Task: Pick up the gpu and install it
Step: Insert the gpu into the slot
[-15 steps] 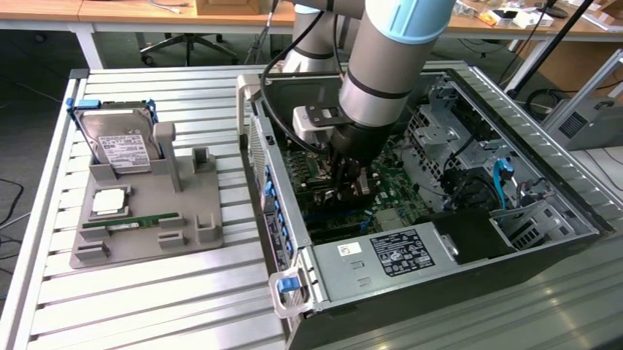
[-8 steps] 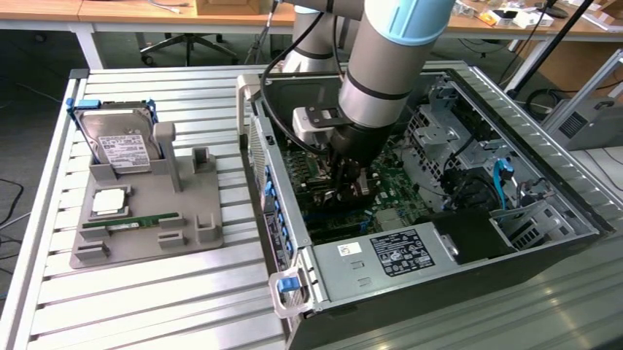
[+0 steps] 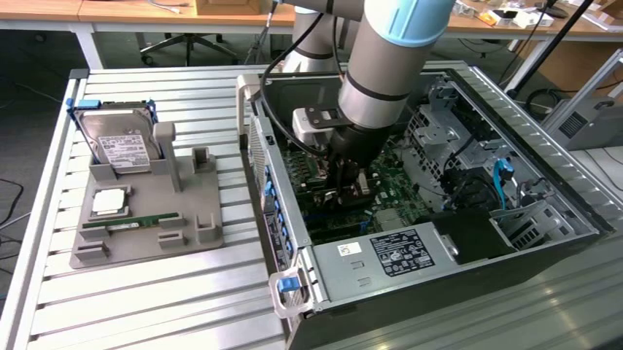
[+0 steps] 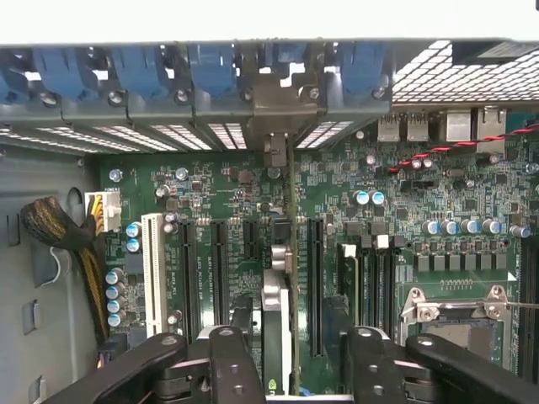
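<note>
Claw: part open around the gpu [image 4: 282,278], not yet gripping it, its dark fingers [image 4: 227,362] on either side of the card's upper edge.
Gpu: stands on edge inside the open computer case [image 3: 545,138], seen edge-on from the wrist, running toward the blue clips [image 4: 210,71] on the case's rear wall; its metal end bracket [image 4: 276,109] sits among the slot openings there.
Seating: whether the card is fully down in its slot cannot be told.
Motherboard: green board [image 4: 421,185] lies under the claw, with long black slots [image 4: 316,278] and one white slot [image 4: 152,273] beside the card.
Arm: grey arm [image 3: 384,65] with a light blue band reaches down into the case.
Surface: ribbed metal table [image 3: 146,292] carries the case on the exterior view's right.
Tray: grey holder [image 3: 146,211] on the exterior view's left, well apart from the case, holds a hard drive [image 3: 119,142] in a blue frame and a green memory stick [image 3: 131,220].
Room: wooden desks [image 3: 58,11] stand far behind.
</note>
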